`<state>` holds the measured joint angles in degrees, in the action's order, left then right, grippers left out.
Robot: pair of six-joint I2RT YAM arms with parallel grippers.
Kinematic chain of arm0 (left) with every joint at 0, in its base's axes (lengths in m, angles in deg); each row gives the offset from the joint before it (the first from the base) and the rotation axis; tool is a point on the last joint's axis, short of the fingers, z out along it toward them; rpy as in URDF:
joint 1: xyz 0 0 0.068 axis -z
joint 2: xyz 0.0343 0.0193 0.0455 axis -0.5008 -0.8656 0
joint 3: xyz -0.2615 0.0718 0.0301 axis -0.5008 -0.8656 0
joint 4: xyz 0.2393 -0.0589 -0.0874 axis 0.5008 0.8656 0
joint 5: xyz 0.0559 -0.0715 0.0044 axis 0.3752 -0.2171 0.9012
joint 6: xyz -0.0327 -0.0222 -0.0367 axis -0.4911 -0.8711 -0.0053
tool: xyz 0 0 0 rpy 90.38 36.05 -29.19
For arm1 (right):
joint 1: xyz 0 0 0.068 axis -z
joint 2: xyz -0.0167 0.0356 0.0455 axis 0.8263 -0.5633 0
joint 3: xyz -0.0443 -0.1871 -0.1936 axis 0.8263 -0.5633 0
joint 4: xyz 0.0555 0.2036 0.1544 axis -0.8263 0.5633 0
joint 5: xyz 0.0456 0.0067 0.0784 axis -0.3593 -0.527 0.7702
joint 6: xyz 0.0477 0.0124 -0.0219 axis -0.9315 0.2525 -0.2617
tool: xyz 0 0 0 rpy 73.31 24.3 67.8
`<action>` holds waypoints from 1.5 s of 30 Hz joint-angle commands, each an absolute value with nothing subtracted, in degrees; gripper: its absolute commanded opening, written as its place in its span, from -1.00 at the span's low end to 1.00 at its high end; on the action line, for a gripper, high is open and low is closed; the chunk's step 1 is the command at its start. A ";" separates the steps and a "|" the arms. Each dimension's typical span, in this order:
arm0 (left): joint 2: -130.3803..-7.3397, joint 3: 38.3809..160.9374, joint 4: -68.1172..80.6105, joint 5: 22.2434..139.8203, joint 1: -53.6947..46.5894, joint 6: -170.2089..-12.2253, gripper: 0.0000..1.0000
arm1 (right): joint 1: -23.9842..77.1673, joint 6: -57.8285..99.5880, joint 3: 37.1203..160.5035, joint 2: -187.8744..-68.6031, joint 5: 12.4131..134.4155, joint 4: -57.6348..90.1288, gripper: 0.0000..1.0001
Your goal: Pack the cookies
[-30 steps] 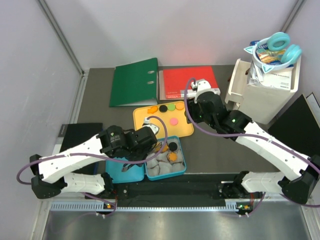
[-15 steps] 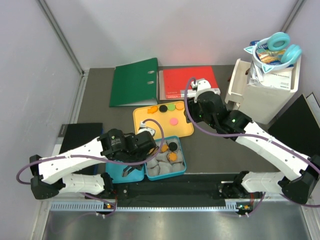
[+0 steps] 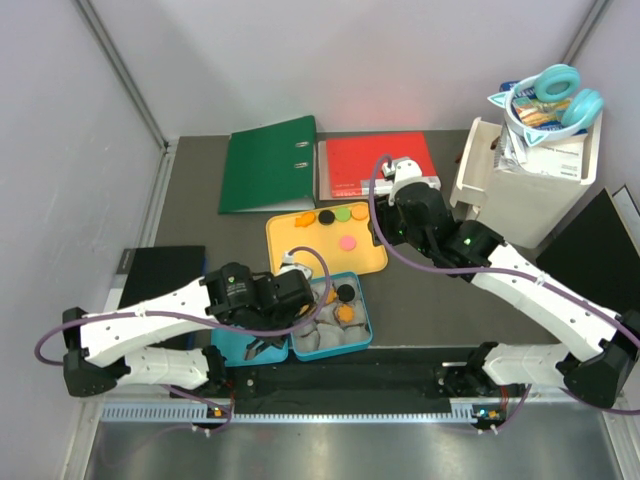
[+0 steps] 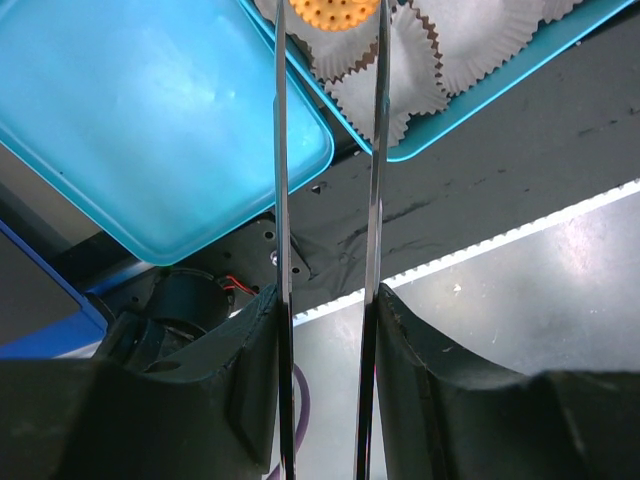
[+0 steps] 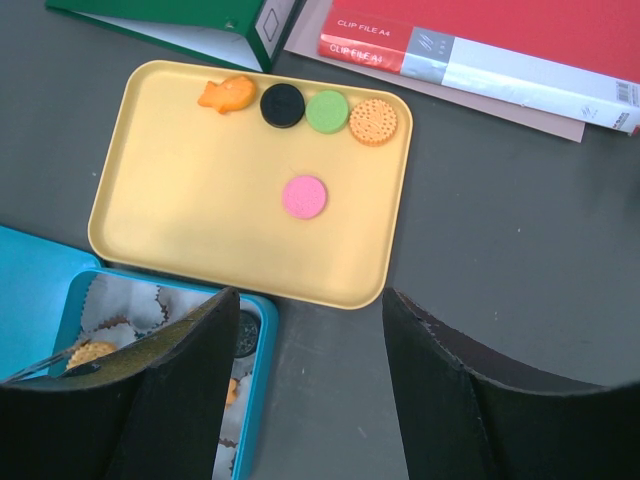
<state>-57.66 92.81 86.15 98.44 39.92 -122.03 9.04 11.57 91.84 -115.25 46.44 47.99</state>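
Five cookies lie on the yellow tray [image 5: 150, 230]: an orange fish shape [image 5: 226, 94], a black one [image 5: 281, 104], a green one [image 5: 327, 111], an orange round one [image 5: 373, 121] and a pink one [image 5: 304, 196]. The blue tin [image 3: 366, 325] holds white paper cups [image 4: 470, 30], a black cookie [image 3: 346, 293] and an orange cookie [image 3: 345, 313]. My left gripper [image 4: 327, 300] is shut on thin metal tongs [image 4: 281, 180]. Their tips pinch an orange round cookie [image 4: 330, 10] over a paper cup in the tin. My right gripper [image 5: 310, 300] hangs open and empty above the tray's right edge.
The tin's blue lid [image 4: 150, 120] lies just left of the tin. A green binder [image 3: 268, 163] and a red file [image 3: 375, 165] lie behind the tray. A white box with headphones [image 3: 530, 170] stands at the far right. A black pad [image 3: 160, 265] lies at the left.
My left arm has drawn back toward the near edge, carrying the tongs and orange cookie a little lower over the tin. The right arm has not moved.
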 commanded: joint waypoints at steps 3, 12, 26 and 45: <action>-55.59 92.79 94.75 97.99 40.61 -123.58 -0.24 | 9.75 11.26 91.82 -113.69 47.05 45.80 0.19; -56.29 96.04 94.75 100.10 40.70 -122.88 -0.05 | 9.75 11.00 91.03 -113.25 47.05 45.71 0.19; -56.47 97.27 94.83 101.77 40.70 -122.53 0.09 | 9.75 11.26 90.33 -112.64 46.44 45.62 0.19; -65.34 113.63 92.47 125.31 39.04 -121.38 0.01 | 9.84 11.26 91.56 -113.25 46.09 46.41 0.19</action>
